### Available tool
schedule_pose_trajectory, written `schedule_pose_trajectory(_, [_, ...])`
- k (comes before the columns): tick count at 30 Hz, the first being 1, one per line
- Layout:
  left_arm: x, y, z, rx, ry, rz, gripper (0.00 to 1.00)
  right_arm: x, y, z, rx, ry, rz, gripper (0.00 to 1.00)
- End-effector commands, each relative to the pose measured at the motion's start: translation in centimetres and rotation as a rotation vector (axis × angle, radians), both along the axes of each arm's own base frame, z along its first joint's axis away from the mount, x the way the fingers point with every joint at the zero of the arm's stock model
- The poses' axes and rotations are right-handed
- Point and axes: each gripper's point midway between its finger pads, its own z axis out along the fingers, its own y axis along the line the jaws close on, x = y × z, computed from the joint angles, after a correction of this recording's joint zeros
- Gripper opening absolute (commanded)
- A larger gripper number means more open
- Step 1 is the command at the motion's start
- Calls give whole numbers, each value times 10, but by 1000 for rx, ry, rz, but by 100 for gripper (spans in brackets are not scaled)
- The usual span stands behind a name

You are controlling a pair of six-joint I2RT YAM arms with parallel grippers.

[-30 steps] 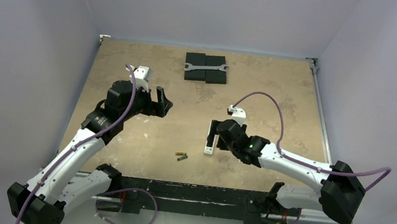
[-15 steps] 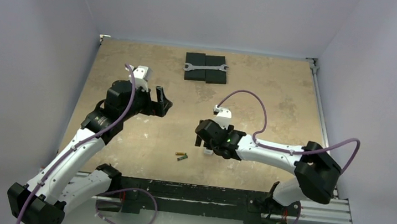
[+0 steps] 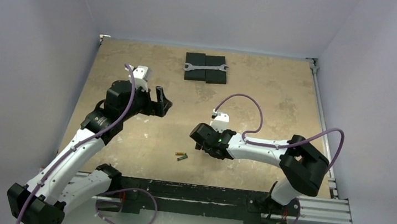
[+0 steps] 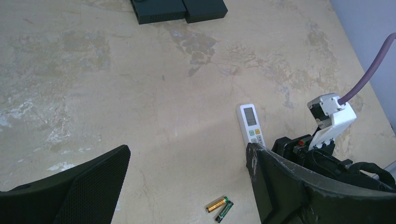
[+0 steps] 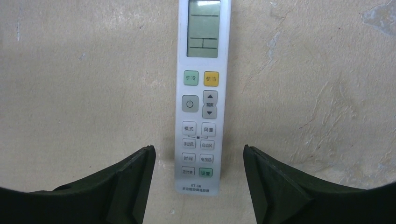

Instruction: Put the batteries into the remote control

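The right gripper (image 5: 198, 184) has its jaws apart, 1 finger on each side of the remote control (image 5: 202, 88) at its button end, neither touching it. The left gripper (image 4: 187, 186) gapes wide, holding nothing. The 2 batteries (image 4: 219, 207) lie side by side outside both pairs of jaws.

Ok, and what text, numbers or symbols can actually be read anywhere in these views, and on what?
"KT-16": on the remote control, below its lowest buttons.
"模式", "风量": on two of its white buttons, just legible.
Power symbol, up and down arrows: on its grey buttons.
Other button labels and the line under "KT-16": too blurred to read.
Its screen: no digits showing.
Batteries and wrench: too small, nothing legible.
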Motion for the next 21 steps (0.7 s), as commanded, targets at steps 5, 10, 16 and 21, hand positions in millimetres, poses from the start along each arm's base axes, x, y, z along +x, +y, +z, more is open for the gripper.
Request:
schedule_pose_trajectory(5, [1,2,7,-20,-23,6,95,6,8,6,36,-32,-40,73])
schedule_pose_trajectory(10, [0,1,7,-20,-20,4,95,6,7,2,29,-24,-43,71])
schedule_pose_trajectory(16, [0,1,6,-20,-20,4,95,5,7,-3,26,-16,-42,66])
schedule_pose_trajectory(21, [1,1,6,-21,-18,5,95,4,9,-4,26,-12,-33,60])
